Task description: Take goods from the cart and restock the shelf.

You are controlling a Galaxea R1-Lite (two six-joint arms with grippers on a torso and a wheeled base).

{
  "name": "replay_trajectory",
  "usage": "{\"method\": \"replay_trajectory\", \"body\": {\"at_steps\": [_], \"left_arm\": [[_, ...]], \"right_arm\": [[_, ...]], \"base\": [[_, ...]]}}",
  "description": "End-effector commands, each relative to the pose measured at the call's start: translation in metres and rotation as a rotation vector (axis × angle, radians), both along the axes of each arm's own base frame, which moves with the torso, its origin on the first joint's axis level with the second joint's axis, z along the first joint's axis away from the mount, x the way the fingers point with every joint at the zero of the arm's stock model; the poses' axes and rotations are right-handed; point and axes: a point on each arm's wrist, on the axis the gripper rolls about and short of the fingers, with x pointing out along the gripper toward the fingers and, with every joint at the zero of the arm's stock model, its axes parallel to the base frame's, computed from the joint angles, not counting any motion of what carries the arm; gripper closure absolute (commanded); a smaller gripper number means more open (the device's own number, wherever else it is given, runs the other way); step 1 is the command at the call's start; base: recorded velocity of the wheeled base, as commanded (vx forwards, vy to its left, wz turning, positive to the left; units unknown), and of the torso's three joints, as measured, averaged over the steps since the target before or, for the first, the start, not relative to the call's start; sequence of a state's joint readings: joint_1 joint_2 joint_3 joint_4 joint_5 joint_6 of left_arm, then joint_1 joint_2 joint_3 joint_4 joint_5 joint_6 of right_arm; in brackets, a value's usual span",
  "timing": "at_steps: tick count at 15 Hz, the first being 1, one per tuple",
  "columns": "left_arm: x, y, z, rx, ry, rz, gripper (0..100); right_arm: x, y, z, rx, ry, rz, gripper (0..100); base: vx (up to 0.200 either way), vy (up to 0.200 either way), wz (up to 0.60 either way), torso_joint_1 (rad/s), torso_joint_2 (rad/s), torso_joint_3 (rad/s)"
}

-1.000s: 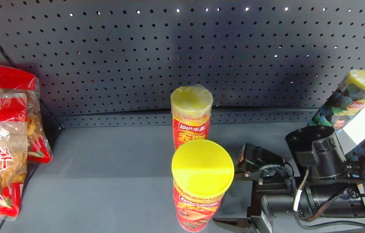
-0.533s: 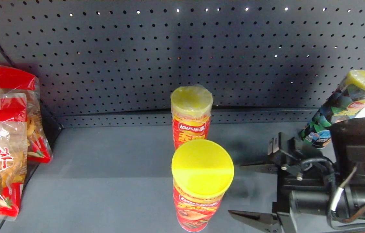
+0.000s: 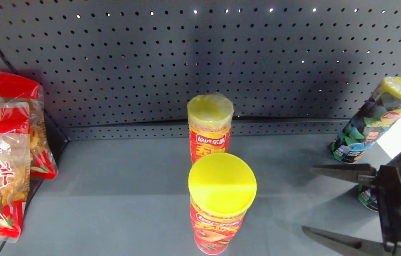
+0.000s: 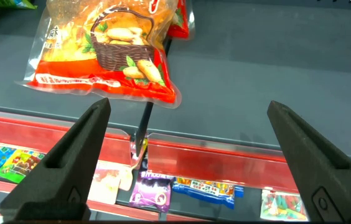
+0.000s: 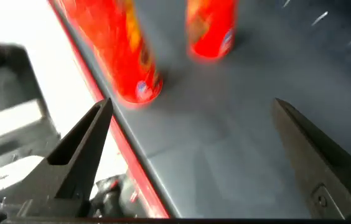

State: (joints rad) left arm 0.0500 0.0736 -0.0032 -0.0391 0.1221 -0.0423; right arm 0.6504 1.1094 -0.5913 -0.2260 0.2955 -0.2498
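Two red chip cans with yellow lids stand upright in a line on the grey shelf (image 3: pixel 122 185): the front can (image 3: pixel 221 202) and the back can (image 3: pixel 210 128), near the pegboard wall. My right gripper (image 3: pixel 307 200) hangs open to the right of the front can, clear of it, with nothing between its fingers. The right wrist view has the same gripper (image 5: pixel 191 102) open over bare shelf, with the front can (image 5: pixel 122 53) and the back can (image 5: pixel 210 28) beyond it. My left gripper (image 4: pixel 188 106) is open and holds nothing, in front of a red snack bag (image 4: pixel 107 50).
Red snack bags (image 3: pixel 1 153) fill the shelf's left end. A dark green patterned can (image 3: pixel 374 121) stands at the right, and a second one (image 3: pixel 365 195) sits partly behind my right arm. A red price rail (image 4: pixel 213 158) runs along the shelf's front edge.
My right arm has drawn back to the right, away from the front red can, with its fingers open. Both red cans have stayed in place.
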Motion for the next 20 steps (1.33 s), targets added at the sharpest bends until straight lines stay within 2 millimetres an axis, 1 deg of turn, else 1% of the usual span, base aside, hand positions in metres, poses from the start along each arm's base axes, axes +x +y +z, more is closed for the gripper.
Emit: {"method": "replay_trajectory", "body": {"at_steps": [1, 2, 4, 6, 7, 10, 12, 13, 14, 16, 17, 18, 19, 20], "left_arm": [[0.000, 0.000, 0.000, -0.001, 0.001, 0.001, 0], [0.000, 0.000, 0.000, -0.001, 0.001, 0.001, 0], [0.000, 0.000, 0.000, -0.001, 0.001, 0.001, 0], [0.000, 0.000, 0.000, -0.001, 0.001, 0.001, 0], [0.000, 0.000, 0.000, -0.001, 0.001, 0.001, 0], [0.000, 0.000, 0.000, -0.001, 0.001, 0.001, 0], [0.000, 0.000, 0.000, -0.001, 0.001, 0.001, 0], [0.000, 0.000, 0.000, -0.001, 0.002, 0.001, 0], [0.000, 0.000, 0.000, -0.001, 0.001, 0.001, 0], [0.000, 0.000, 0.000, -0.001, 0.001, 0.001, 0], [0.000, 0.000, 0.000, -0.001, 0.001, 0.001, 0], [0.000, 0.000, 0.000, -0.001, 0.001, 0.001, 0], [0.000, 0.000, 0.000, -0.001, 0.001, 0.001, 0], [0.000, 0.000, 0.000, -0.001, 0.002, 0.001, 0]], "right_arm": [[-0.014, -0.013, 0.036, 0.098, -0.132, -0.018, 0], [-0.019, -0.019, 0.051, 0.136, -0.185, -0.030, 0], [-0.029, -0.025, 0.058, 0.164, -0.224, -0.016, 0], [-0.044, -0.034, 0.055, 0.183, -0.251, -0.002, 0], [-0.047, -0.036, 0.053, 0.184, -0.255, -0.002, 0], [-0.067, -0.052, 0.042, 0.207, -0.283, -0.013, 0], [-0.083, -0.066, 0.042, 0.207, -0.289, -0.062, 0], [-0.085, -0.068, 0.044, 0.209, -0.295, -0.069, 0], [-0.106, -0.083, 0.044, 0.220, -0.296, -0.124, 0], [-0.142, -0.103, 0.037, 0.249, -0.228, -0.229, 0], [-0.151, -0.106, 0.038, 0.275, -0.205, -0.273, 0], [-0.157, -0.109, 0.040, 0.321, -0.193, -0.355, 0], [-0.158, -0.110, 0.040, 0.356, -0.180, -0.428, 0], [-0.160, -0.115, 0.037, 0.418, -0.160, -0.571, 0]], "base": [[0.000, 0.000, 0.00, 0.000, 0.00, 0.000], [0.000, 0.000, 0.00, 0.000, 0.00, 0.000], [0.000, 0.000, 0.00, 0.000, 0.00, 0.000], [0.000, 0.000, 0.00, 0.000, 0.00, 0.000], [0.000, 0.000, 0.00, 0.000, 0.00, 0.000], [0.000, 0.000, 0.00, 0.000, 0.00, 0.000], [0.000, 0.000, 0.00, 0.000, 0.00, 0.000], [0.000, 0.000, 0.00, 0.000, 0.00, 0.000], [0.000, 0.000, 0.00, 0.000, 0.00, 0.000], [0.000, 0.000, 0.00, 0.000, 0.00, 0.000], [0.000, 0.000, 0.00, 0.000, 0.00, 0.000], [0.000, 0.000, 0.00, 0.000, 0.00, 0.000], [0.000, 0.000, 0.00, 0.000, 0.00, 0.000], [0.000, 0.000, 0.00, 0.000, 0.00, 0.000]]}}
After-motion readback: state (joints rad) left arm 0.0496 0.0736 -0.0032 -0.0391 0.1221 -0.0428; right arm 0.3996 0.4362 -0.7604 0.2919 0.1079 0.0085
